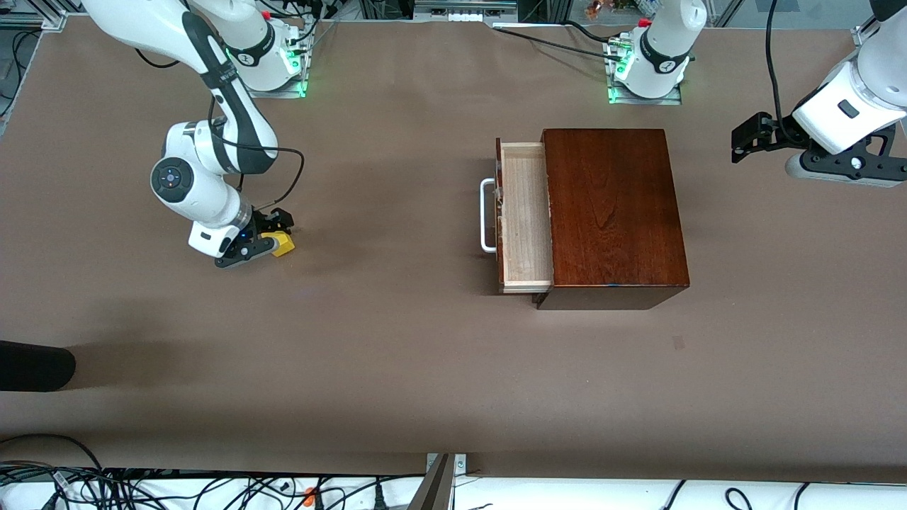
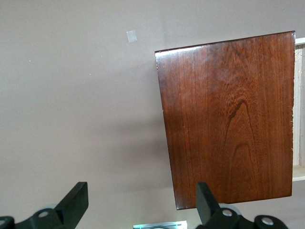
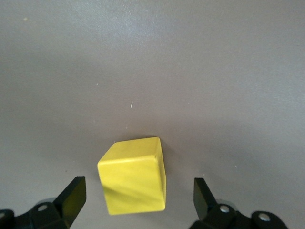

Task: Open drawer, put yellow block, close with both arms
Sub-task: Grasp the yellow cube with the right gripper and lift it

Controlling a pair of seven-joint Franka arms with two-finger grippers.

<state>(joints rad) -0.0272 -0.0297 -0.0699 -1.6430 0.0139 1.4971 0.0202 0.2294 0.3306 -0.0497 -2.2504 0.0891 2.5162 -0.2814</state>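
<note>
The yellow block (image 1: 284,245) sits on the brown table (image 1: 397,354) toward the right arm's end, well apart from the drawer (image 1: 525,216). In the right wrist view the block (image 3: 134,176) rests flat on the table below the two spread fingers (image 3: 71,198), touching neither. The right gripper (image 1: 263,234) is a little above the block, jaws wide apart with the cube not yet in the gap, nothing clamped.

On the clock face of the front view, the drawer lies at about three o'clock from the block. It is pulled out of the dark wooden box (image 1: 613,212), its pale wood tray showing and its white handle (image 1: 487,215) pointing toward the right arm's end.

The left gripper (image 1: 750,138) hangs in the air over the table at the left arm's end, at roughly two o'clock from the box. The left wrist view shows its fingers (image 2: 74,202) spread apart, holding nothing, with the box top (image 2: 228,119) below.
</note>
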